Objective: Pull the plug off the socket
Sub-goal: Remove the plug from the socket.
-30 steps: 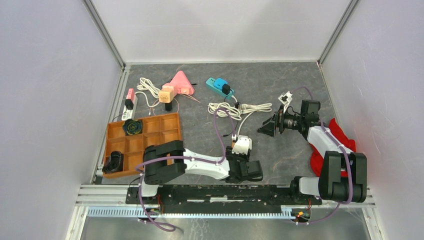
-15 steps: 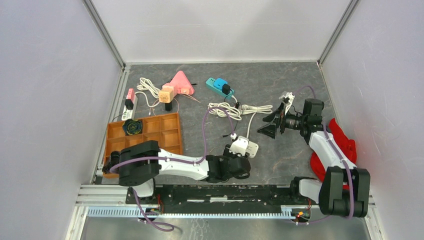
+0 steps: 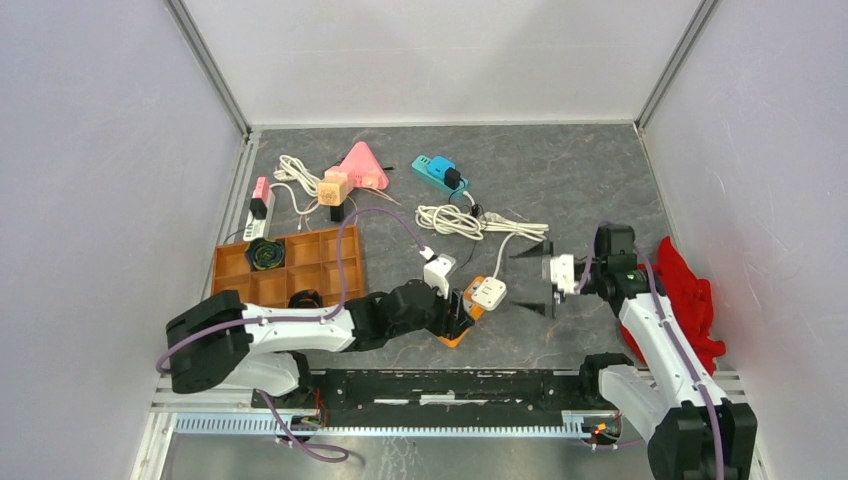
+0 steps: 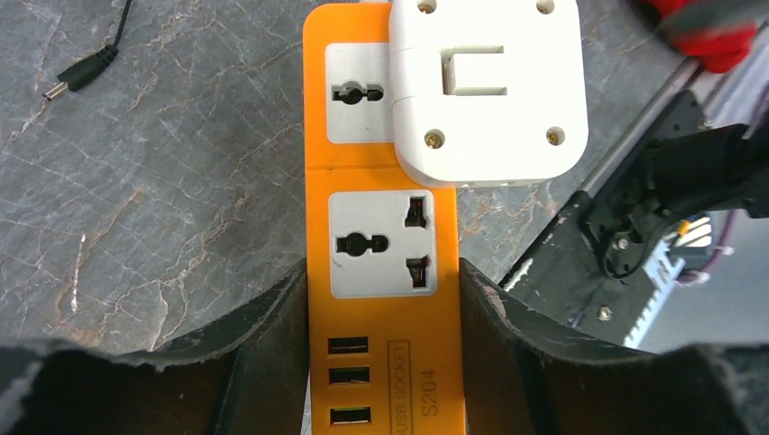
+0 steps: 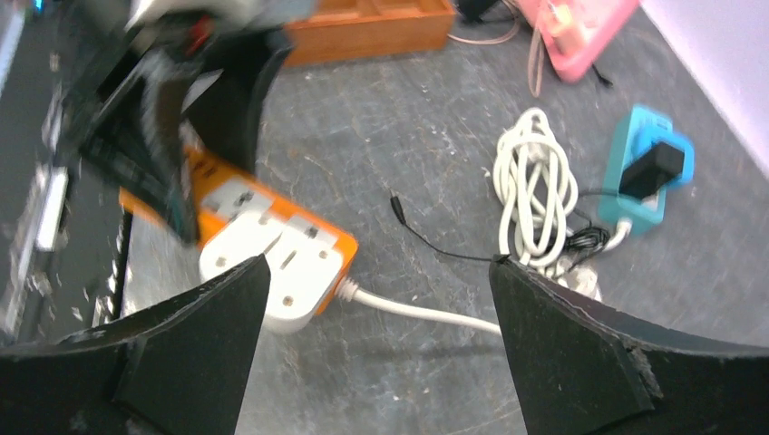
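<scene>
From above, the left gripper (image 3: 455, 312) is clamped on the orange plastic socket strip (image 3: 453, 339). In the left wrist view, the white square plug (image 4: 490, 91) sits in the outlet just ahead of this gripper. In the right wrist view, the right gripper (image 5: 372, 272) has its jaws wide apart, with the plug close in front.

One camera hangs overhead behind the arm bases (image 3: 610, 378), looking down over the whole table (image 3: 560, 170). The left wrist camera stares close at the orange power strip (image 4: 381, 272) between its fingers (image 4: 254, 349), with the white plug (image 4: 490, 86) just beyond. The right wrist camera sees both from farther off.
</scene>
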You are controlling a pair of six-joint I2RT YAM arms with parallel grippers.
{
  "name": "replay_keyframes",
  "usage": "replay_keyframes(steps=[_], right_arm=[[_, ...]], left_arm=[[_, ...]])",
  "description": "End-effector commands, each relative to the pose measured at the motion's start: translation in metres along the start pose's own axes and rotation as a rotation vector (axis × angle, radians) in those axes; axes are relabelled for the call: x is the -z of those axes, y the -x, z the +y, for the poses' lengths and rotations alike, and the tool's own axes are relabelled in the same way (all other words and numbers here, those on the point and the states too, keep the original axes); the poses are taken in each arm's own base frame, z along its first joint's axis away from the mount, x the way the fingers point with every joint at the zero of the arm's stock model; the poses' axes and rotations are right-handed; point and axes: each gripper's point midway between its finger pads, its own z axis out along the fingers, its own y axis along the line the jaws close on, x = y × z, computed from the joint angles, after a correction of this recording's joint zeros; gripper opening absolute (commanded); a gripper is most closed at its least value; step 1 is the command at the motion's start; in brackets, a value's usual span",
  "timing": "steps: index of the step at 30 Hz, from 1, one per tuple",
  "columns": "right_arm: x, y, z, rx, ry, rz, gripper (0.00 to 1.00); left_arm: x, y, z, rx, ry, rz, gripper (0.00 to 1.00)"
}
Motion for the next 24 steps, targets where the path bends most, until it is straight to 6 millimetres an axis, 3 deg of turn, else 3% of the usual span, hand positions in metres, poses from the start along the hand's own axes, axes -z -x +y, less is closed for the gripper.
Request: replay_keyframes(steps=[1,6,12,24], right_arm=[[-0.003,0.018,0.056,0.47,0.185,-0.115,0.98],[-0.006,0.035,0.055,0.551,0.228,-0.145,0.98],[-0.012,0.025,0.069,0.593,0.28,-0.147,0.97],[-0.015,0.018,0.07,0.632,0.293,-0.119,0.85]], left_arm=[[0.018,0.032,-0.046,0.056,-0.277,-0.064,0.02],[0.023,0.03,-0.056,0.083,-0.365,-0.017,0.02],[0.023,0.027,-0.062,0.079,-0.405,0.007,0.02],[0.009,0.015,-0.075,0.063,-0.482,0.107,0.02]])
